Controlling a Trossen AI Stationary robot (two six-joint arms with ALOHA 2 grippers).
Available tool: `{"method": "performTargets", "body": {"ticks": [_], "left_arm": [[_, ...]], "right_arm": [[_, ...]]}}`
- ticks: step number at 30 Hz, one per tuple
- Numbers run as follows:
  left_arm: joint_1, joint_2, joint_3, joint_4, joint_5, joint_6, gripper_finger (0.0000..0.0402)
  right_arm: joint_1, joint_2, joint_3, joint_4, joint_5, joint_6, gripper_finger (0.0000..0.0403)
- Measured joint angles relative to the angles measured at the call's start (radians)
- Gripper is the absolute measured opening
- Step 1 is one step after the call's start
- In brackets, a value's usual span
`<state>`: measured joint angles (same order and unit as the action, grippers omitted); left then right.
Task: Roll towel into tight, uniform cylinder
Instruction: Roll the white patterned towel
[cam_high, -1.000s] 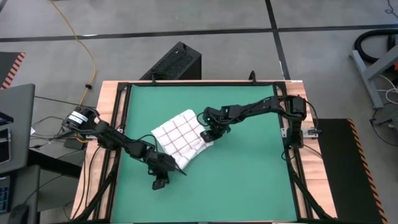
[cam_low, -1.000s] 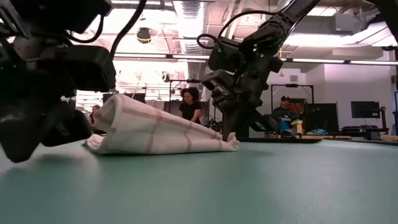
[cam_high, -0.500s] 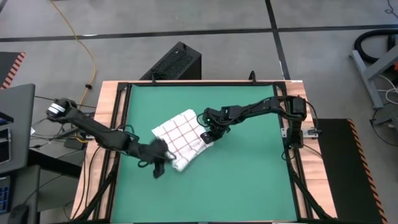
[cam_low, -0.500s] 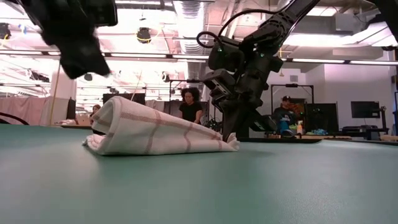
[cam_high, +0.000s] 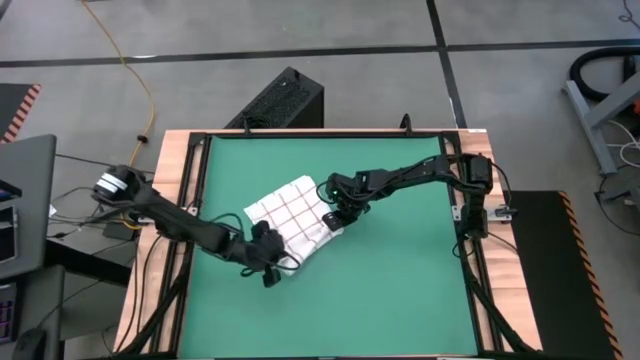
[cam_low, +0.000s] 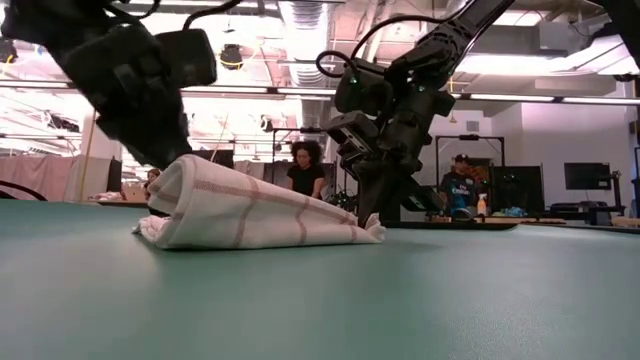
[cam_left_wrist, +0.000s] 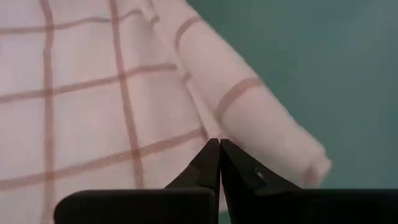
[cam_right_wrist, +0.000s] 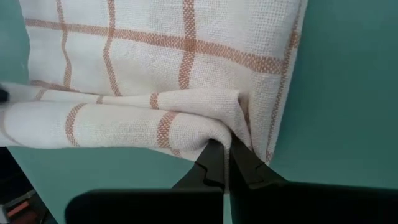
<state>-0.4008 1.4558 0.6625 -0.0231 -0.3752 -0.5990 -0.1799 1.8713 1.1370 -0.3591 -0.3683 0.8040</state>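
The towel (cam_high: 290, 222), white with a red-brown grid, lies partly rolled on the green mat (cam_high: 400, 290). The roll runs along its near-right edge (cam_low: 250, 215), thick at one end and tapering toward the other; the flat rest lies on the mat beyond it. My left gripper (cam_left_wrist: 219, 146) is shut. It slants down over the roll's thick near-left end (cam_high: 272, 266), beside the crease between roll and flat cloth. My right gripper (cam_right_wrist: 225, 149) is shut at the roll's thin far-right end (cam_high: 333, 218). My left gripper has its shut tips at the crease beside the roll (cam_left_wrist: 208, 127), slanting down from the table's left. Whether they touch the cloth, I cannot tell. My right gripper pinches the rolled fold's end (cam_right_wrist: 231, 127) at the towel's right corner, slanting down from the far right. The cloth puckers toward the tips. That end lies on the mat (cam_low: 372, 232).
A black frame (cam_high: 195, 200) on the wooden table borders the mat. Bare mat stretches toward the near and right edges. In the low view, people (cam_low: 305, 165) stand in the room beyond the table.
My left gripper has risen from the mat by the towel's near-left corner, turned, and come over the roll's thick end. The towel and my right gripper have kept still.
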Motion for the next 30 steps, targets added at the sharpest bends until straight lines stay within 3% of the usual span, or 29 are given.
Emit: {"method": "performTargets", "body": {"ticks": [9, 26, 30], "left_arm": [[0.002, 0.165, 0.002, 0.277, 0.063, -0.037, 0.0], [0.0, 0.214, 0.003, 0.146, 0.084, -0.165, 0.0], [0.0, 0.214, 0.003, 0.143, 0.107, -0.152, 0.0]], "right_arm": [[0.0, 0.0, 0.0, 0.0, 0.0, 0.007, 0.0011], [0.0, -0.005, 0.0, 0.0, -0.015, -0.009, 0.0011], [0.0, -0.005, 0.0, -0.002, -0.031, -0.048, 0.0043]]}}
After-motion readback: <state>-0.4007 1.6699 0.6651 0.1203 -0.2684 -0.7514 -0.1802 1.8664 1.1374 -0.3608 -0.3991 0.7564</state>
